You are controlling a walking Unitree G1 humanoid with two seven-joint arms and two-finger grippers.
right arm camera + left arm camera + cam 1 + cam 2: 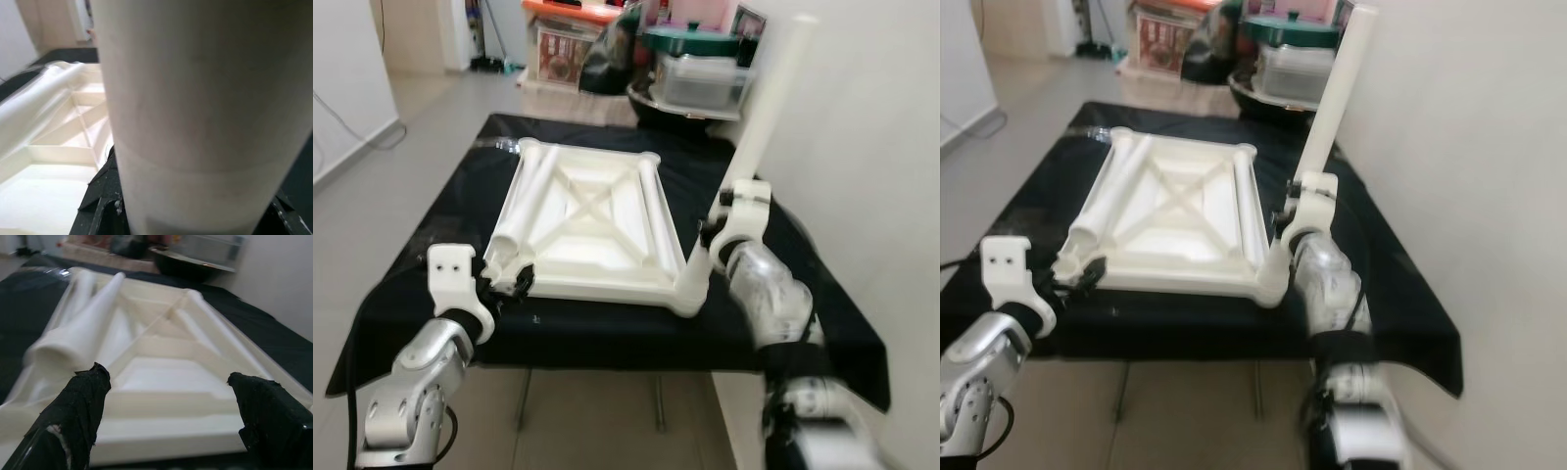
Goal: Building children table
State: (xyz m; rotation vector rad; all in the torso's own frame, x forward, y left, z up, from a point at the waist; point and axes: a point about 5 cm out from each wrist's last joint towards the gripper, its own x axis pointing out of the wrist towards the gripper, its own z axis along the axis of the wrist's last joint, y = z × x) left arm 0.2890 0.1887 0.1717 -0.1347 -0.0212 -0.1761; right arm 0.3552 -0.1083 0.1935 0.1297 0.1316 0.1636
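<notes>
The white tabletop (592, 230) lies upside down on a black cloth (401, 284) that covers a table; its ribbed underside faces up, with a raised rim and two diagonal braces crossing at the centre. Two loose legs (524, 201) lie side by side inside the tabletop along its left rim, their near ends at the near left corner. A third loose leg (654, 206) lies inside along the right rim. A fourth leg (759, 122) stands tilted, with its lower end seated at the near right corner socket (690, 289) and its upper end leaning away to the right, toward the white wall (871, 147). The right gripper (724, 230) is closed around this leg low on its shaft, just above the socket; in the right wrist view the leg surface (195, 98) is close to the lens, and black finger material shows on either side of it. The left gripper (504, 279) is at the near left corner of the tabletop, by the near ends of the two loose legs. In the left wrist view its two fingers (80, 411) are spread wide apart and hold nothing; the near rim of the tabletop (166, 431) lies between them, and the end of one loose leg (73, 342) lies just beyond the finger on that side. Whether the fingers touch the rim cannot be determined. Beyond the far edge of the cloth stand a clear container with a green lid (700, 64), a dark basin (675, 108) and shelving with mixed items.
</notes>
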